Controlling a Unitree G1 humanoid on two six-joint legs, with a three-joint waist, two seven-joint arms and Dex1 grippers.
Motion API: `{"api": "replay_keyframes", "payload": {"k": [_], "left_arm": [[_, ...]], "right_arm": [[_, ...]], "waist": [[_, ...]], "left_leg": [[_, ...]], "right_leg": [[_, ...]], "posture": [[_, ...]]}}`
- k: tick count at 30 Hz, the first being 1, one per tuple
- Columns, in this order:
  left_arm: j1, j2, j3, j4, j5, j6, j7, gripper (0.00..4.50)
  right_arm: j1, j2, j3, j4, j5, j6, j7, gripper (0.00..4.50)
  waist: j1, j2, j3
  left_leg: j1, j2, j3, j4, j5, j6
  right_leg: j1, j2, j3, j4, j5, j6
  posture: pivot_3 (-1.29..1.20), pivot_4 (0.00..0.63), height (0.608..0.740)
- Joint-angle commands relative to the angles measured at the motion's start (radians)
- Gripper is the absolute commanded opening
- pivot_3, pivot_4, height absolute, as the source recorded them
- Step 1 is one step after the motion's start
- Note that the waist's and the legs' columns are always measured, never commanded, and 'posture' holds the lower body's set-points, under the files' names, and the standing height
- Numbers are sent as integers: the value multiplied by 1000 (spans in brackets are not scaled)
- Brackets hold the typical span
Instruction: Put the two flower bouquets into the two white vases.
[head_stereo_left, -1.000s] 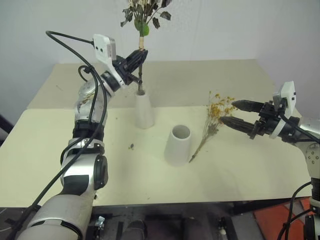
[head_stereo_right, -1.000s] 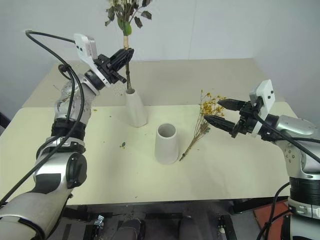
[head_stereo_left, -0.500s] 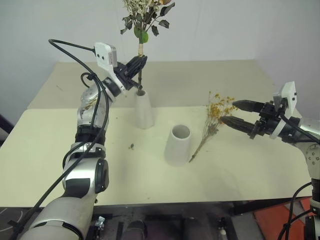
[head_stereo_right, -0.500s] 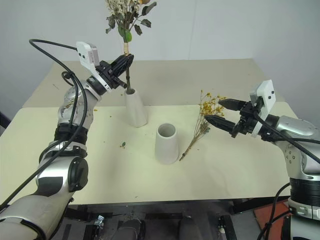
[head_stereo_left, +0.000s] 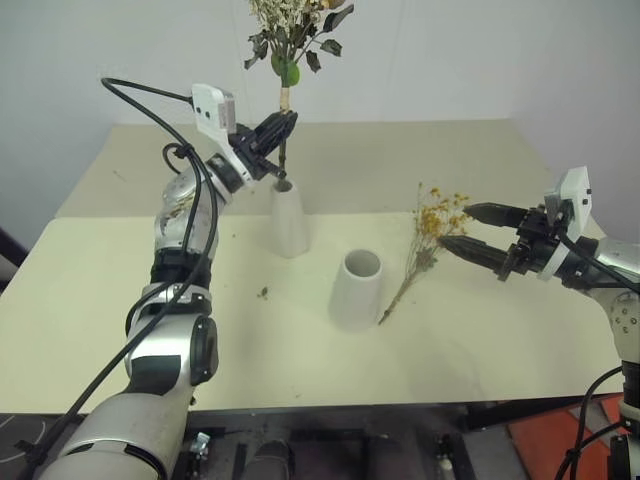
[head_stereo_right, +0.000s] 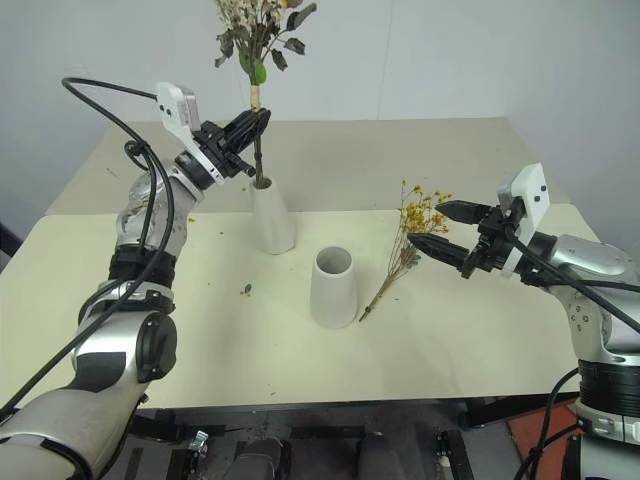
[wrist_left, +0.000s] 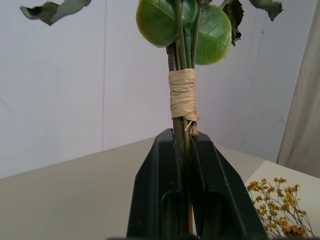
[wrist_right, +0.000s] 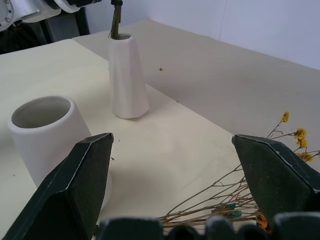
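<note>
Left gripper (head_stereo_left: 279, 127): clamped on the brown stem of the cream-white dried bouquet with dark green leaves (head_stereo_left: 290, 40), above the table's far edge
Tall slim white cone vase (head_stereo_left: 287, 217): left of the table's middle; the stem's foot sits in its narrow mouth, so this half looks nearly done, release left
Short wide-mouthed white vase (head_stereo_left: 356, 290): near the table's middle, empty
Thin-stemmed bouquet of tiny yellow-orange blossoms (head_stereo_left: 425, 246): lying flat just right of the short vase, not yet picked up
Right gripper (head_stereo_left: 470, 228): jaws spread wide, empty, beside the blossoms toward the right edge
Count: two vases, two bouquets, two grippers
</note>
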Motion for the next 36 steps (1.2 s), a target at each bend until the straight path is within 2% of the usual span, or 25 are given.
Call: {"api": "replay_keyframes", "payload": {"k": [1, 23, 36], "left_arm": [[-49, 3, 12, 7, -7, -15, -3, 23], [-95, 8, 13, 116, 15, -76, -5, 23], [-69, 1, 7, 126, 27, -92, -5, 23]], "right_arm": [[-2, -1, -46, -36, 21, -22, -8, 4500], [20, 18, -54, -64, 25, -18, -26, 4500], [32, 17, -60, -73, 26, -21, -35, 4500]], "waist": [[0, 0, 0], [0, 0, 0], [-1, 0, 0]], "left_leg": [[0, 0, 0, 0, 0, 0], [0, 0, 0, 0, 0, 0], [0, 0, 0, 1, 0, 0]], "right_leg": [[0, 0, 0, 0, 0, 0], [0, 0, 0, 0, 0, 0], [0, 0, 0, 0, 0, 0]], "posture": [[0, 150, 740], [0, 150, 740], [0, 150, 740]]}}
